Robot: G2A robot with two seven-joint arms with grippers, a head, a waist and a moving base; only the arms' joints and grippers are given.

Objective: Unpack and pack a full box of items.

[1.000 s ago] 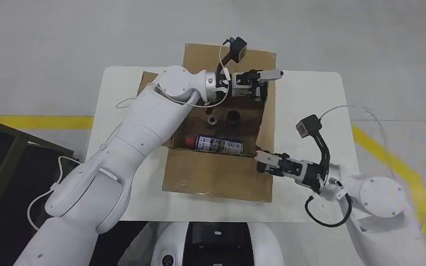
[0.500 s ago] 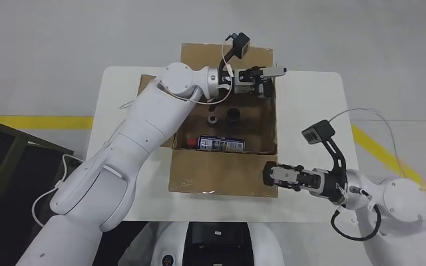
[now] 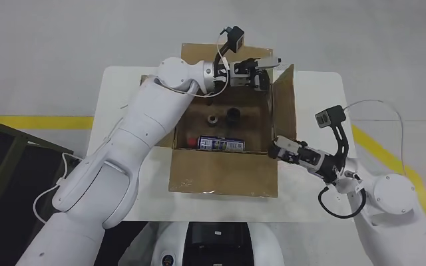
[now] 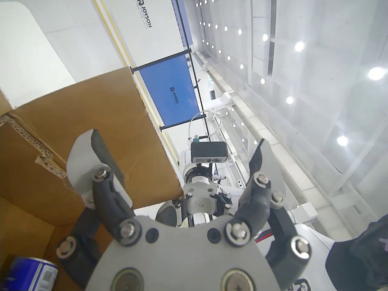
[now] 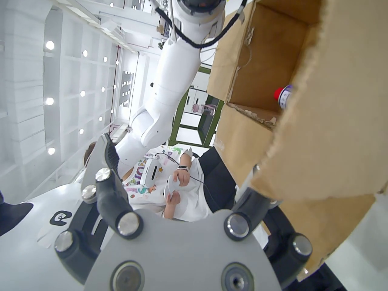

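The open cardboard box (image 3: 219, 174) sits mid-table. Inside it lie a blue spray can with a red cap (image 3: 216, 142) and two small dark items (image 3: 233, 114). My left gripper (image 3: 256, 70) hangs open over the box's far right corner, beside the raised right flap (image 3: 285, 100); in the left wrist view the left gripper (image 4: 177, 165) is wide open, with one finger against the flap (image 4: 91, 116). My right gripper (image 3: 282, 147) is at the near end of that flap. In the right wrist view the right gripper (image 5: 182, 162) is open, and the flap's edge (image 5: 318, 122) hides part of one finger.
The white table (image 3: 319, 93) has bare room to the right and left of the box. The box's near flap (image 3: 219, 179) lies flat toward the table's front edge, and its far flap (image 3: 200, 53) lies flat over the back edge.
My right gripper swung from the box's near right corner up to the right flap, which now stands raised. The left gripper shifted slightly toward the far edge.
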